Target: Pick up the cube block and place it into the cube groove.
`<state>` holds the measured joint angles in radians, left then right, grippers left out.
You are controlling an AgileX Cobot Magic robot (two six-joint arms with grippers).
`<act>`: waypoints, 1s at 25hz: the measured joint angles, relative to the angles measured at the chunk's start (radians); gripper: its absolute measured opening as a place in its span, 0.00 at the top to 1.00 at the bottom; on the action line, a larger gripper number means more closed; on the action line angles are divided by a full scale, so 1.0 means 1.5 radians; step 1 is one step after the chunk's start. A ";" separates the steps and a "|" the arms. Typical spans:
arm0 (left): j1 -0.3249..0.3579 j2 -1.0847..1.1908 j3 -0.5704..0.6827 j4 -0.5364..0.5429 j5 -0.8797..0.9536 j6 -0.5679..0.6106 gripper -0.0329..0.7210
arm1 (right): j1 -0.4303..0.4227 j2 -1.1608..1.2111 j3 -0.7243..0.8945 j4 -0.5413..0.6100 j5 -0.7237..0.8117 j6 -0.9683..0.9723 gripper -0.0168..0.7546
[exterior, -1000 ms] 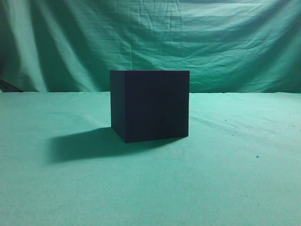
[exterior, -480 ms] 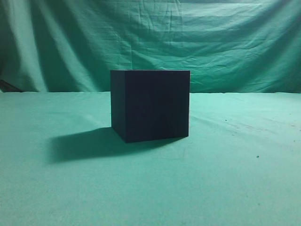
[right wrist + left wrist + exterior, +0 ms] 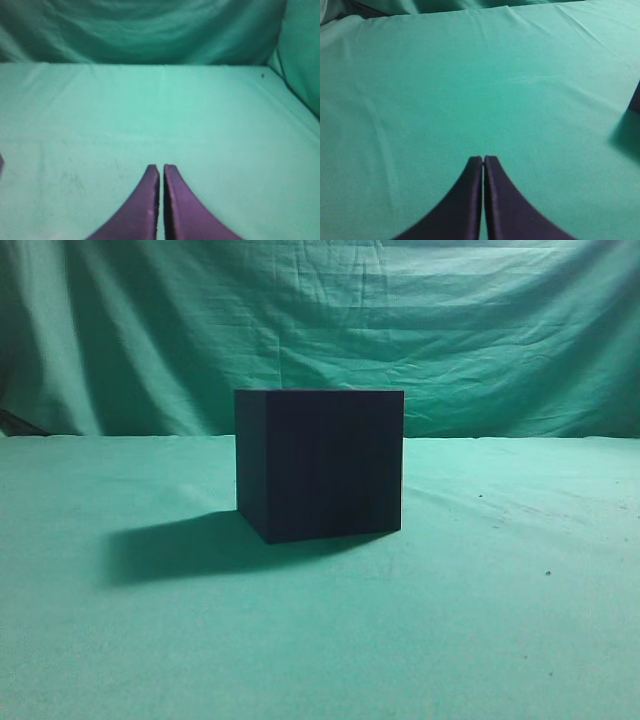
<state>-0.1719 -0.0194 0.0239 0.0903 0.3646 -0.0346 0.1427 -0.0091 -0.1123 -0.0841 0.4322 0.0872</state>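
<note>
One dark box, the cube groove (image 3: pixel 320 465), stands mid-table on the green cloth (image 3: pixel 480 620) in our exterior view, shadow falling to its left; we see no arms and no cube block there. From our left wrist, the left gripper (image 3: pixel 483 159) hovers above cloth, fingertips pressed together, holding nothing. From our right wrist, the right gripper (image 3: pixel 161 167) is likewise closed and empty.

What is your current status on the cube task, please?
Left gripper shut, empty. Right gripper shut, empty. Cube groove alone on green cloth; cube block not in view. Nothing in the way.
</note>
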 joint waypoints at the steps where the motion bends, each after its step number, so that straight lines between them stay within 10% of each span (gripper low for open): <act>1: 0.000 0.000 0.000 0.000 0.000 0.000 0.96 | -0.011 0.000 0.017 0.000 -0.004 0.000 0.98; 25: 0.000 0.000 0.000 0.000 0.000 0.000 0.96 | -0.032 0.000 0.093 0.017 -0.030 0.004 0.98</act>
<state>-0.1719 -0.0194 0.0239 0.0903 0.3646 -0.0346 0.0947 -0.0091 0.0266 -0.0589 0.3871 0.0934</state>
